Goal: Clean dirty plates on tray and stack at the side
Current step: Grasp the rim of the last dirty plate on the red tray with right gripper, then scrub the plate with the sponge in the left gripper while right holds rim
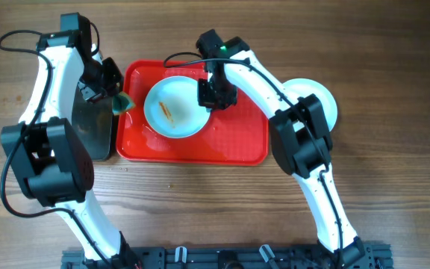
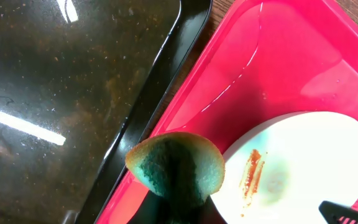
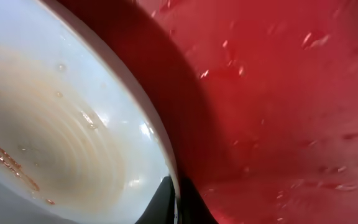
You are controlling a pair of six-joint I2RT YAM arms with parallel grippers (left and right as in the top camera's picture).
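A dirty plate (image 1: 172,110), white with an orange-brown smear at its centre, lies on the red tray (image 1: 230,142). The right gripper (image 1: 216,94) pinches the plate's right rim. The left gripper (image 1: 115,93) appears to clasp a green sponge (image 2: 176,168) over the tray's left edge, beside a black tray (image 1: 95,127). A second plate (image 1: 330,103), partly hidden, rests on the table (image 1: 394,149) to the right.

A black glossy tray (image 2: 73,93) lies on a wooden table (image 1: 200,202), a green sponge (image 2: 176,168) near its edge.
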